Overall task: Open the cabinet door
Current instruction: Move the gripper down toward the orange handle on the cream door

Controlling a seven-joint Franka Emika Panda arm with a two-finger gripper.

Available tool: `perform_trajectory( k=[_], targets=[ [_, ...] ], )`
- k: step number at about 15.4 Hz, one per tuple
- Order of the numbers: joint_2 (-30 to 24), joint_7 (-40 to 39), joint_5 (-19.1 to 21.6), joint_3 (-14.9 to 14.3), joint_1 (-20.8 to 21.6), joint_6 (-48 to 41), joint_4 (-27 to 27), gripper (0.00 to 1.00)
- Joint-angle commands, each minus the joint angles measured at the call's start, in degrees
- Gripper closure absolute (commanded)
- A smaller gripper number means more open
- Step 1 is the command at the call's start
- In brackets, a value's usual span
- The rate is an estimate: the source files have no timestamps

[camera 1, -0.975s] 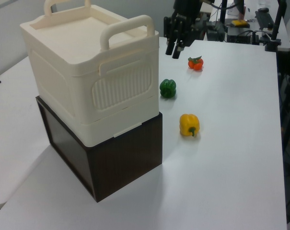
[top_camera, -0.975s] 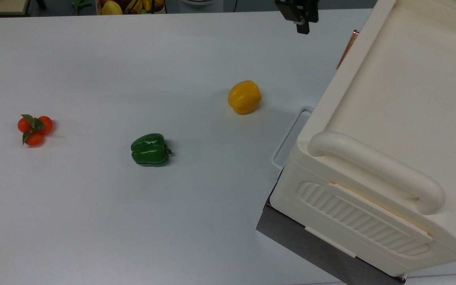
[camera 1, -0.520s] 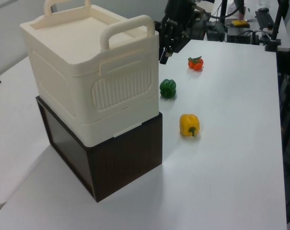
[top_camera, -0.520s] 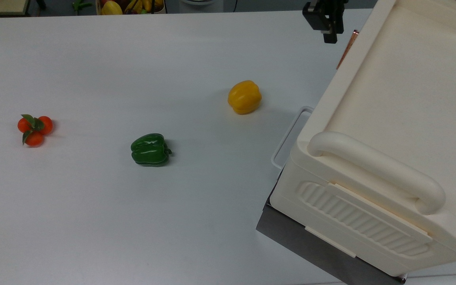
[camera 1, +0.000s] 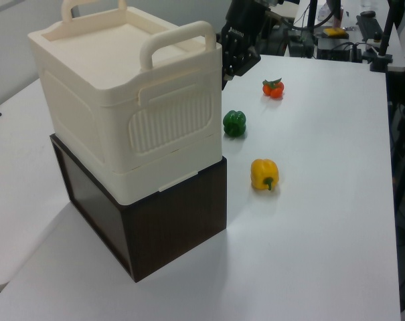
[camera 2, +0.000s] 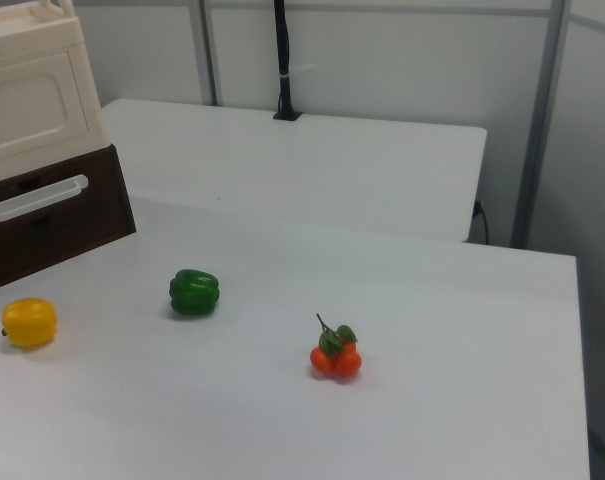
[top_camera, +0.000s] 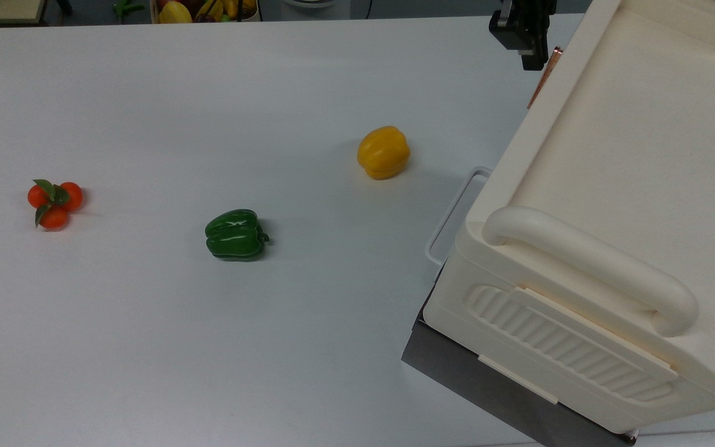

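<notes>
The cabinet (top_camera: 618, 155) is a large cream box on a dark base at the top view's right, and it stands at the left view's left (camera 1: 122, 87). Its cabinet door (camera 2: 27, 110) faces the right view's camera as a cream panel with a recessed inset, lying flush with the box. From above the door is edge-on, and its copper bar handle (top_camera: 544, 77) runs along the far corner. My black gripper (top_camera: 532, 61) hangs right beside the upper end of that handle. In the left view the gripper (camera 1: 227, 70) is partly hidden behind the cabinet's far corner.
On the white table lie a yellow pepper (top_camera: 383, 152), a green pepper (top_camera: 235, 234) and a cluster of small orange fruits (top_camera: 54, 202), all to the top view's left of the cabinet. A white drawer handle (top_camera: 457, 208) juts from the dark base (camera 2: 72, 225).
The gripper has travelled toward the top view's right and slightly down, from open table space to right beside the copper handle. The cabinet and fruits have not moved.
</notes>
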Motion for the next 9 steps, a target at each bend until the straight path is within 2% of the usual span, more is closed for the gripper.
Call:
perform_trajectory(
  k=[1,9],
  targets=[
    [0.6,-1.5,0.8,0.0,0.3,2.5,0.7,0.87],
    [1.1,-0.8,0.8,0.5,0.3,4.2,0.5,0.80]
  ],
)
